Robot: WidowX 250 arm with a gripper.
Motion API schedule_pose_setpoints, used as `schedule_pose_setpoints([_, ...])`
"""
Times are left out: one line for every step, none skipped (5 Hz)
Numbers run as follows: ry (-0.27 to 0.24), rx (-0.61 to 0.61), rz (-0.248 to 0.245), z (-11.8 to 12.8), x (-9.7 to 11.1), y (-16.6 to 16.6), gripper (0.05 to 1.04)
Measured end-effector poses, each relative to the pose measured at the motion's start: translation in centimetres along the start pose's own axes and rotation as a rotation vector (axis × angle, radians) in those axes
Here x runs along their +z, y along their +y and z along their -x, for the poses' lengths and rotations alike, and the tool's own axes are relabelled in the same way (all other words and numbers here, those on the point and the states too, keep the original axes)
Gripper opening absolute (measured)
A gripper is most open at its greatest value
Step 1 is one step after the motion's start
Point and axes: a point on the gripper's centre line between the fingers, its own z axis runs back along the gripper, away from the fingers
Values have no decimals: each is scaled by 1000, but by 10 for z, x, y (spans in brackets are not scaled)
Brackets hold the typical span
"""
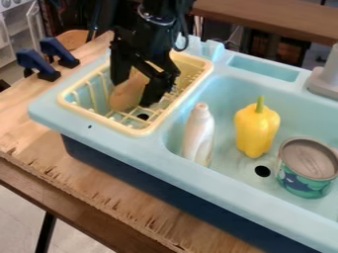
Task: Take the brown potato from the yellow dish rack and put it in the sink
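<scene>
The black gripper (140, 91) hangs from the upper left, low inside the cream-yellow dish rack (180, 105) at the left end of the light blue toy sink. A tan, rounded, elongated object (125, 95) stands steeply tilted in the rack, right at the gripper and partly covered by it. Whether the gripper grasps this object or only sits around it, I cannot tell.
In the basin (228, 111) are a white bottle (197, 136), a yellow pepper (255, 129) and a green-blue can (306, 168). A grey faucet (324, 79) stands at the right edge. Blue clamps (59, 51) stand at the upper left.
</scene>
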Motion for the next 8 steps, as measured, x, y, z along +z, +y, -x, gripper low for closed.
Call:
schedule_pose_setpoints([5, 13, 0, 1, -1, 4, 1003])
schedule_pose_setpoints([12, -1, -1, -2, -10, 4, 1003])
schedule_pose_setpoints([21, -26, -7, -7, -19, 1, 1003])
schedule_pose_setpoints([22, -37, -16, -13, -22, -2, 952])
schedule_pose_setpoints([29, -23, -28, -16, -23, 2, 704])
schedule_pose_setpoints([18, -6, -30, -16, -20, 4, 545])
schedule_pose_setpoints([-79, 18, -11, -15, 8, 3, 494])
schedule_pose_setpoints([-171, 60, -4, -3, 52, -1, 490])
